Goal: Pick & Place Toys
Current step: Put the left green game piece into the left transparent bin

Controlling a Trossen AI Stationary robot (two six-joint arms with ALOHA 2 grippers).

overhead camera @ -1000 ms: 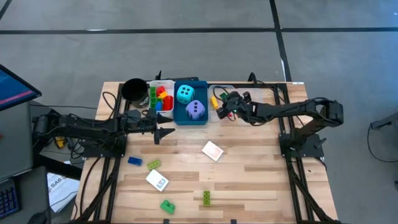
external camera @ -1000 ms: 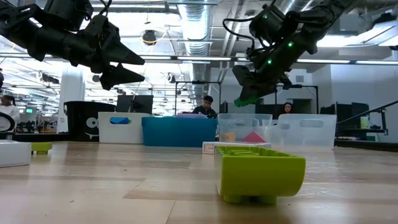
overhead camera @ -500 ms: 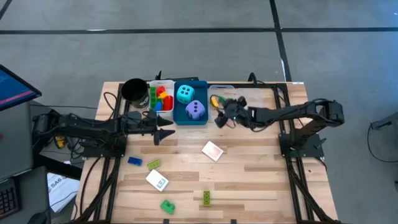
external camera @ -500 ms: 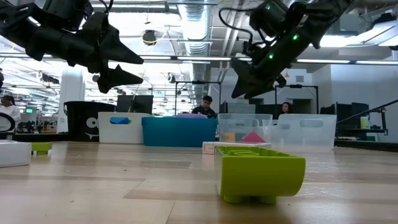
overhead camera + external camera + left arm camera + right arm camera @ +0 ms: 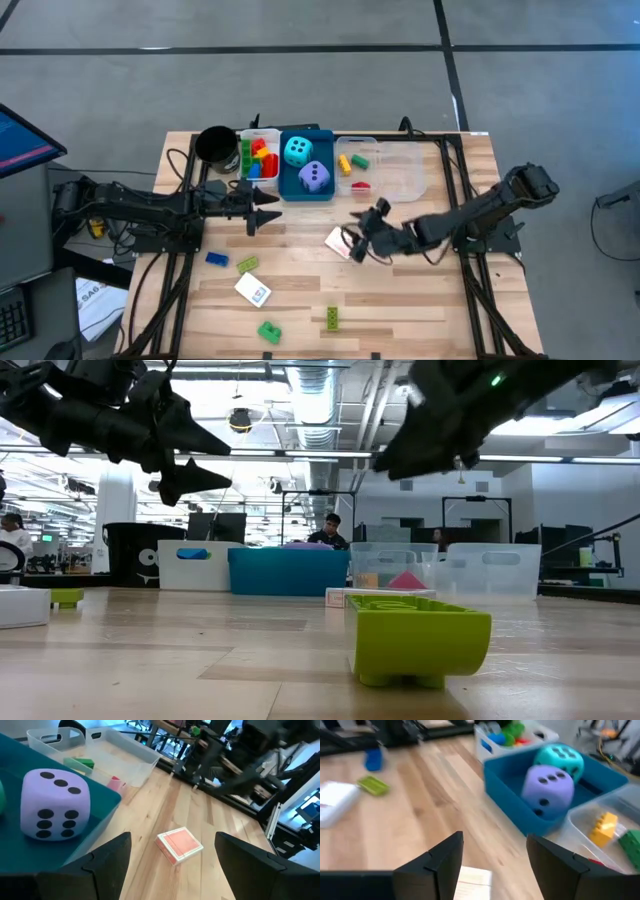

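1. Card next on the list: my right gripper [image 5: 352, 245] hangs well above the small white and pink card [image 5: 342, 241] lying flat mid-table, near the clear tray [image 5: 405, 175], its fingers spread with nothing between them.
2. I judge the card light and stiff, probably slick on the wood. Lying flat, it offers its side faces to pinch, so I would take it by two opposite edges, or tip one edge up first. The left wrist view shows it with some thickness, more a small pack than a single sheet, which helps.
3. My left gripper [image 5: 268, 205] waits in front of the blue tray [image 5: 305, 194], fingers spread and empty.
4. Toys already sorted: the cyan die [image 5: 297, 151] and purple die [image 5: 315, 177] sit in the blue tray; they look soft and light, easy to squeeze across flat faces. A yellow brick [image 5: 345, 162], a green brick [image 5: 360, 159] and a small red piece [image 5: 361, 185] lie in the clear tray; more bricks fill the white tray [image 5: 259, 133].
5. Toys left loose on the table [image 5: 420, 290]: a blue brick [image 5: 216, 259], a light green brick [image 5: 247, 264], a second white card [image 5: 253, 290], and two green bricks [image 5: 269, 330] nearer the front edge. These are hard, light and best gripped across their straight sides.
6. Hard to make out: the right gripper covers part of the card from above, but no fingertip touches it. In the low view a green brick [image 5: 417, 640] looms in front and the right gripper is cut off at the top.
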